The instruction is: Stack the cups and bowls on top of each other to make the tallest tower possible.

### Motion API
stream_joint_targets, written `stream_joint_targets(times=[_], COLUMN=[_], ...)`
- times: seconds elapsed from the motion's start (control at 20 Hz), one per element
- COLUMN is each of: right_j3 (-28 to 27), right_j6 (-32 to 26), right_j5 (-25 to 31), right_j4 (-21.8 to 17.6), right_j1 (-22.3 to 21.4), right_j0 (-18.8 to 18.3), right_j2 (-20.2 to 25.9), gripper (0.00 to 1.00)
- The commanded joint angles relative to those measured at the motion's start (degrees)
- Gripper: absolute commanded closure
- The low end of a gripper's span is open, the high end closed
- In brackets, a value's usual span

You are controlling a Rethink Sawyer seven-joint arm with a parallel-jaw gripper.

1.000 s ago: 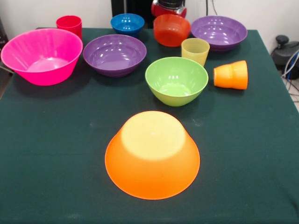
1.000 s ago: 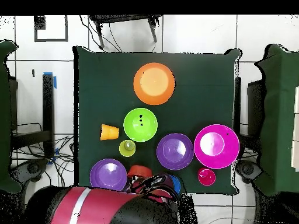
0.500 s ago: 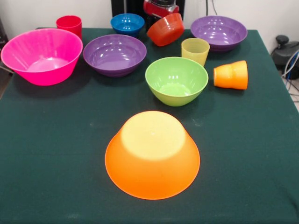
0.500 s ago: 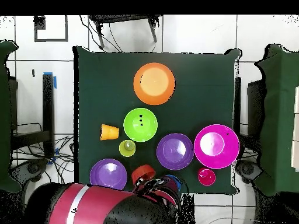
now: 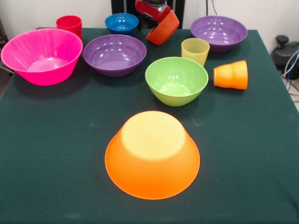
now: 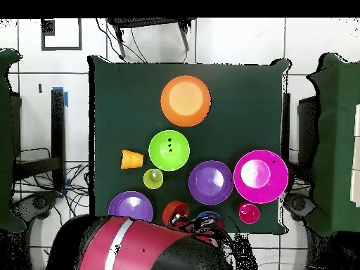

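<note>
The red and black gripper point(image 5: 156, 11) is holding the small glossy orange-red plastic bowl point(image 5: 163, 28) by its rim at the far edge of the dark green cloth-covered table point(image 5: 56, 154), its jaws seeming to be closed on the bowl's wall, though the fingers themselves are mostly hidden behind it. Over the last second this bowl has been going from sitting flat on the cloth to tipping steeply onto its side, so its opening is now facing up and away toward the arm; in the overhead view the bowl point(image 6: 175, 211) is showing just beside the small blue bowl point(image 6: 205, 219). Everything else except the slightly shifted blue bowl is staying where it was: the big orange bowl point(image 5: 152, 154) is lying upside down at the near centre, well apart from the rest, and looks like the tower's base. The mid-size green bowl point(image 5: 176, 80), the pale yellow tumbler point(image 5: 195, 50), the orange tumbler point(image 5: 231, 74) lying on its side, the two purple bowls point(image 5: 115, 54), the big pink bowl point(image 5: 42, 56) and the red tumbler point(image 5: 69, 23) are all sitting untouched. The first piece is only being tipped, not yet lifted, with stacking itself not yet begun.
</note>
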Motion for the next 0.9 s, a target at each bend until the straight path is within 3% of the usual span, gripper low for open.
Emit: stream_joint_targets(times=[0.05,0.9], right_j3=[-7.29,-5.47], right_j6=[-0.58,-1.72], right_j5=[6.22,15.1], right_j4=[3.0,3.62], right_j1=[-0.07,-4.67], right_j0=[0.01,-4.44], right_j2=[8.15,16.15], gripper=[0.0,0.0])
